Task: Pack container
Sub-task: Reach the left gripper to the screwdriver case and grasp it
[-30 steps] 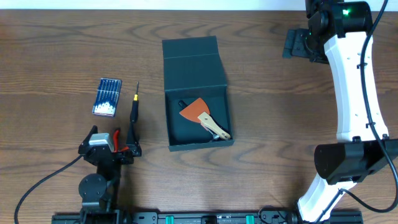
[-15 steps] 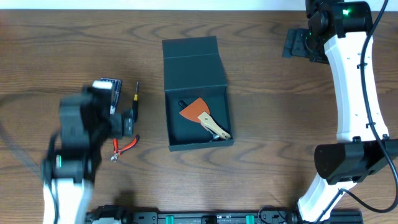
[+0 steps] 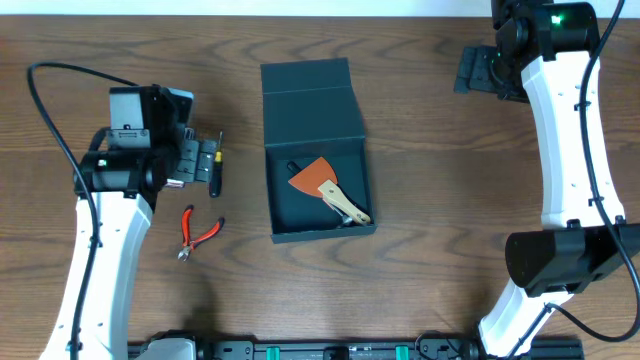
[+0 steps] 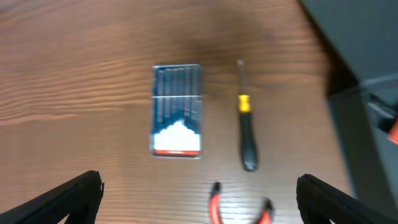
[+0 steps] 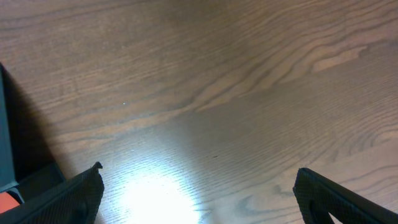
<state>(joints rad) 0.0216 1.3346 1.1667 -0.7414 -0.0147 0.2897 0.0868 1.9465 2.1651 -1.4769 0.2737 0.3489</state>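
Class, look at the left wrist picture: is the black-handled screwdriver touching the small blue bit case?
Apart. The left wrist view shows a plain gap between the screwdriver and the blue bit case, which lie side by side.

Right wrist view. A brown wood-grain tabletop (image 5: 236, 81) fills nearly the whole field, its grain running from 8 o'clock up to 2 o'clock. A bright patch of reflected light lies at 6 o'clock. The two black fingertips (image 5: 65, 196) of the right gripper (image 5: 200, 199) enter at 7 and 5 o'clock, spread wide apart with only bare wood between them. At 9 o'clock, a wall of the dark matte cardboard container (image 5: 4, 140) cuts the edge. A small orange patch (image 5: 7, 198) shows just below it, unidentifiable.
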